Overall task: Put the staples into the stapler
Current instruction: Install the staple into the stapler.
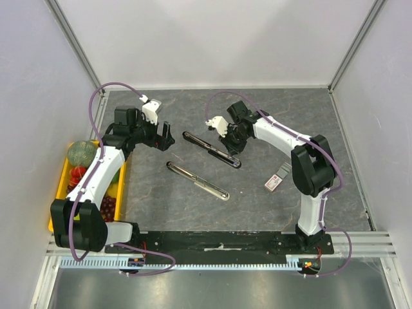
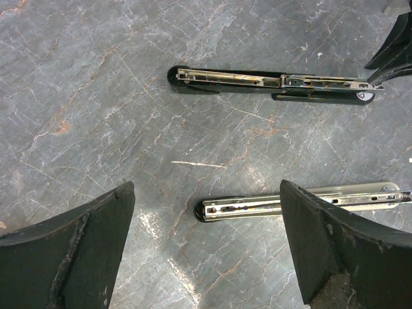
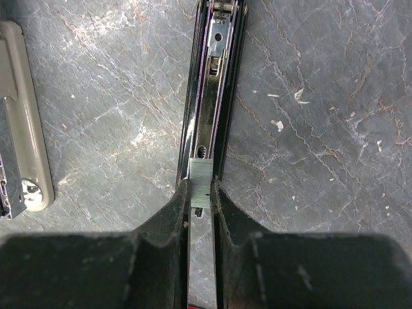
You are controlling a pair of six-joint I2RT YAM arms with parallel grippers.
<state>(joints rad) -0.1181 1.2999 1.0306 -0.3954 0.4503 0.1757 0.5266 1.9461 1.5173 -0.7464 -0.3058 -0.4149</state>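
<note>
**tinkerbot:** what's the right gripper (image 3: 200, 193) up to?

**yam_fan:** Pinched down tight on a little grey staple strip (image 3: 200, 179), which pokes out past the fingertips. It's lined up right over the open magazine channel of the black stapler (image 3: 215, 77). Can't tell if the strip is actually touching the rail.

**tinkerbot:** and the other one?

**yam_fan:** The left gripper (image 2: 206, 193) is spread wide with nothing in it, hanging over the table (image 2: 84, 96) off the left ends of both staplers. The black one lies folded open flat. The grey stapler (image 2: 335, 199) lies open too, nearer the arm bases, roughly parallel and apart from it.

**tinkerbot:** where's the box?

**yam_fan:** The staples box (image 1: 273, 183) lies flat just beside the right arm, well apart from both staplers. A yellow tray (image 1: 62, 183) of fruit sits at the left edge.
</note>
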